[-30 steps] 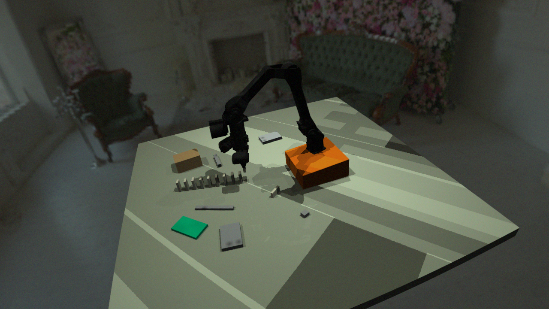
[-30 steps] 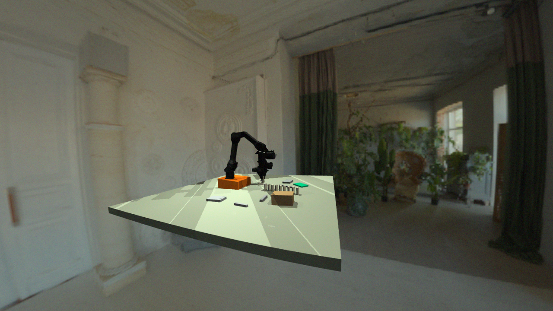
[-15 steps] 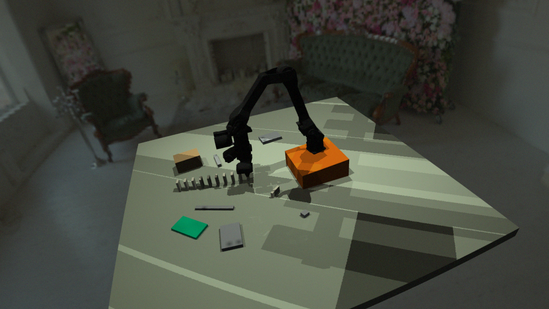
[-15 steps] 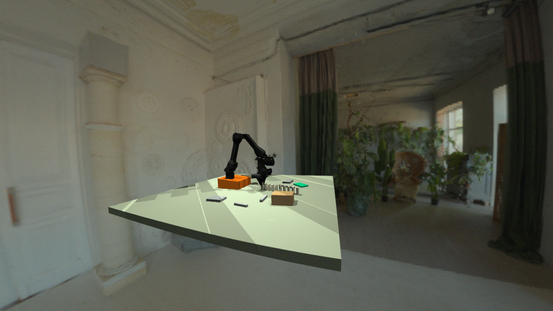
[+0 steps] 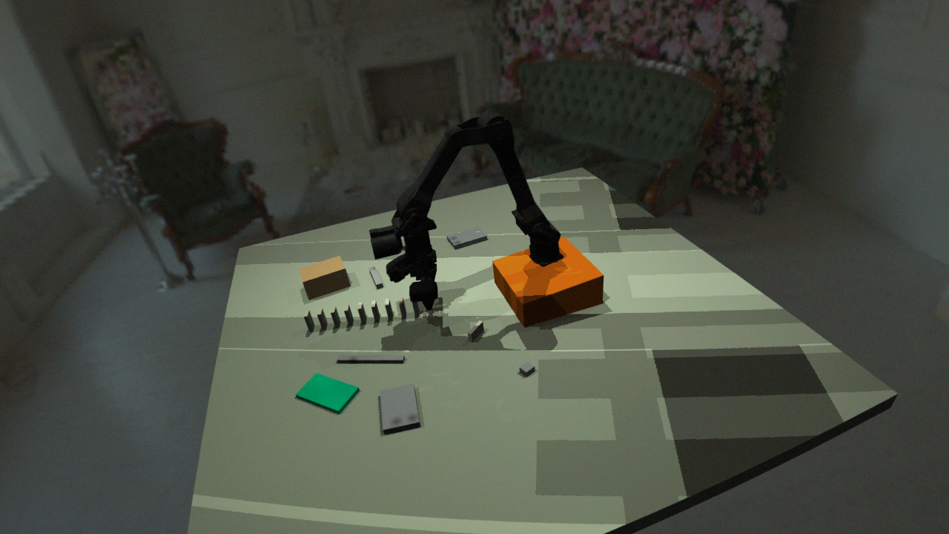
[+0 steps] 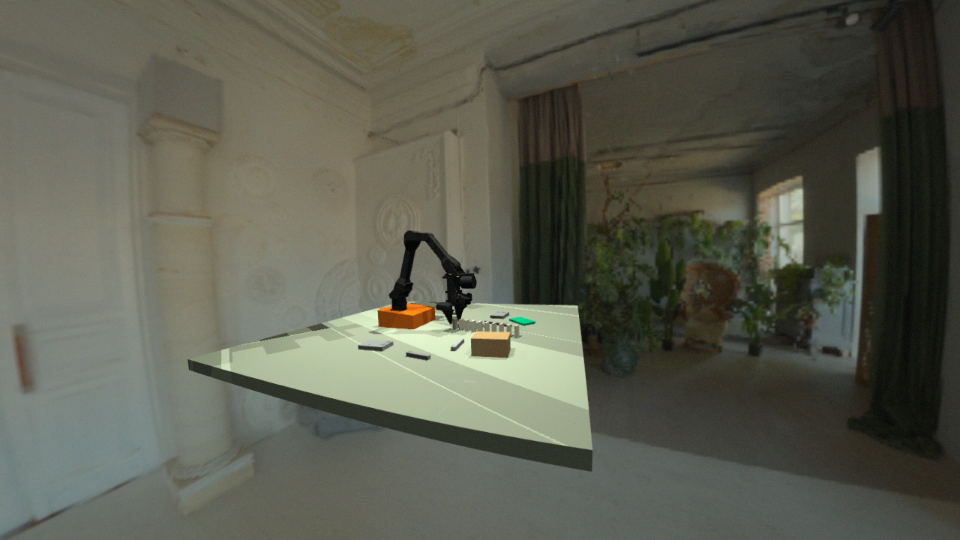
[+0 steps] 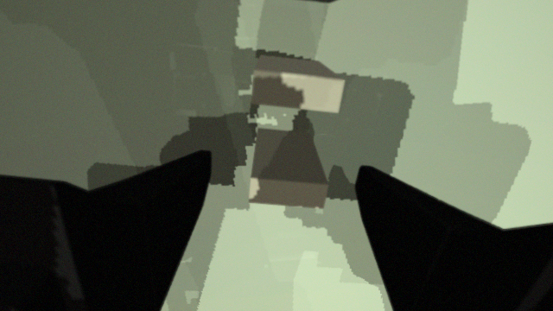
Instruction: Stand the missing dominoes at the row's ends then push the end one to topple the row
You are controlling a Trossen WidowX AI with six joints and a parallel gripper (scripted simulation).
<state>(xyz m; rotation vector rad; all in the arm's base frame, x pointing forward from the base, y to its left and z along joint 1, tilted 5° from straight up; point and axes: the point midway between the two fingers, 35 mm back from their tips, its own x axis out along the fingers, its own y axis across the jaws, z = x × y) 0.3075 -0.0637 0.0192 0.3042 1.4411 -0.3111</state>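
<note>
A row of thin pale dominoes [image 5: 362,313] [image 6: 517,331] stands on the table. My gripper [image 5: 430,306] [image 7: 285,169] is open, low at the row's end nearest the orange base. In the wrist view, one domino [image 7: 287,192] stands between the spread fingertips, with a gap on both sides. The row's neighbouring domino [image 7: 321,92] stands just beyond it, roughly parallel, with a small gap. Another domino [image 5: 475,330] lies on the table to the right of the gripper in the top view. The gripper partly hides the row's end there.
The orange base block [image 5: 563,279] [image 6: 406,316] carries the arm. A tan box [image 5: 325,279] [image 6: 490,344] and a small grey bar [image 5: 376,277] are behind the row. A long grey bar [image 5: 370,359], green plate [image 5: 327,393], grey slab [image 5: 399,406] and small grey block [image 5: 526,368] are in front.
</note>
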